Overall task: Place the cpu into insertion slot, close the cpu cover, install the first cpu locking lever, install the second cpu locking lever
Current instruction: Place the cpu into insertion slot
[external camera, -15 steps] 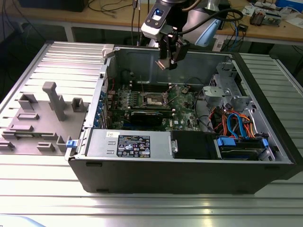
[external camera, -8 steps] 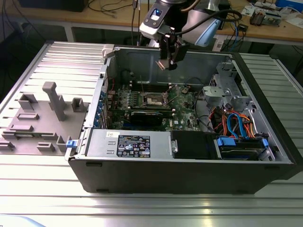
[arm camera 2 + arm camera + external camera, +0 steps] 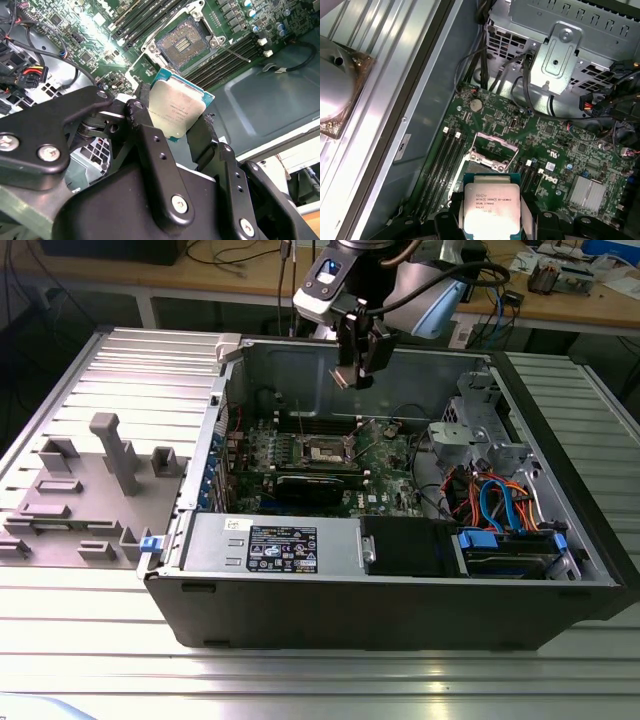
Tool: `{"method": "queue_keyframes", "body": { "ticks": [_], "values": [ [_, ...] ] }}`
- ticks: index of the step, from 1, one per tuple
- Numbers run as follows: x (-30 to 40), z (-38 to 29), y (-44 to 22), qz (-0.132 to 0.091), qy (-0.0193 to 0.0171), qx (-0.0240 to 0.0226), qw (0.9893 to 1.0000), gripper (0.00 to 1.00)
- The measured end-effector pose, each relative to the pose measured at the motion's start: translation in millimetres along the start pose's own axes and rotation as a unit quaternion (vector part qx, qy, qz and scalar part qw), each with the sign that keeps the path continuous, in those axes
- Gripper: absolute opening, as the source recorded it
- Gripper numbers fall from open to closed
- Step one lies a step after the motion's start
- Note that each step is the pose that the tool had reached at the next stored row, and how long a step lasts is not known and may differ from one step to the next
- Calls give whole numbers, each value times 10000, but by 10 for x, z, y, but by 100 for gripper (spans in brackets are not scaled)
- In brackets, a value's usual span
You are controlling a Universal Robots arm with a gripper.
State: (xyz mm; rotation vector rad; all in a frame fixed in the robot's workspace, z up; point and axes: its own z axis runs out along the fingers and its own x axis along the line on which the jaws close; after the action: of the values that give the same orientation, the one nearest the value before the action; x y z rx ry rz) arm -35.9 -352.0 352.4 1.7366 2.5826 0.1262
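Exterior view: the claw [image 3: 358, 368] hangs over an open computer case [image 3: 400, 590] that lies on its side on a ribbed metal counter [image 3: 300, 680]. It is above the rear part of the green motherboard [image 3: 390, 465], well clear of the board. The insertion slot [image 3: 325, 450] sits near the middle of the board, below the claw and slightly toward the exterior view's left. A grey fixture [image 3: 90, 490] with upright blocks lies on the counter at the exterior view's left, outside the case.

In the second wrist view the claw [image 3: 175, 114] is pinching the cpu [image 3: 176, 111] by two opposite edges between its black fingers [image 3: 152, 140]. The pale metal top of the chip faces the camera and a green rim shows around it. The insertion slot [image 3: 182, 45] lies uncovered beyond the chip, its dark centre exposed inside the silver frame, apart from the cpu.

In the first wrist view the cpu [image 3: 491, 200] is held in the claw [image 3: 491, 214] above the motherboard [image 3: 560, 145], with the insertion slot [image 3: 490, 149] just beyond its far edge and not touching it.
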Motion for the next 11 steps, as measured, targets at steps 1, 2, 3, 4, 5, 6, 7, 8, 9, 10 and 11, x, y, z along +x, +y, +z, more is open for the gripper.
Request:
{"method": "queue_keyframes", "body": {
  "ticks": [1, 2, 3, 4, 5, 6, 7, 8, 9, 10, 11],
  "values": [
    [0, 0, 0, 6, 0, 1, 10000, 54],
    [0, 1, 0, 12, -1, 1, 10000, 54],
    [0, 1, 0, 16, -1, 1, 10000, 54],
    [0, 1, 0, 17, -1, 1, 10000, 54],
    [0, 1, 0, 18, -1, 1, 10000, 54],
    [0, 2, 0, 18, 0, 2, 10000, 54],
    [0, 2, 0, 18, 0, 2, 10000, 54],
    [0, 2, 0, 18, 0, 2, 10000, 54],
    [0, 2, 0, 18, 0, 2, 10000, 54],
    [0, 2, 0, 18, 0, 2, 10000, 54],
    [0, 2, 0, 18, 0, 2, 10000, 54]
  ]
}}
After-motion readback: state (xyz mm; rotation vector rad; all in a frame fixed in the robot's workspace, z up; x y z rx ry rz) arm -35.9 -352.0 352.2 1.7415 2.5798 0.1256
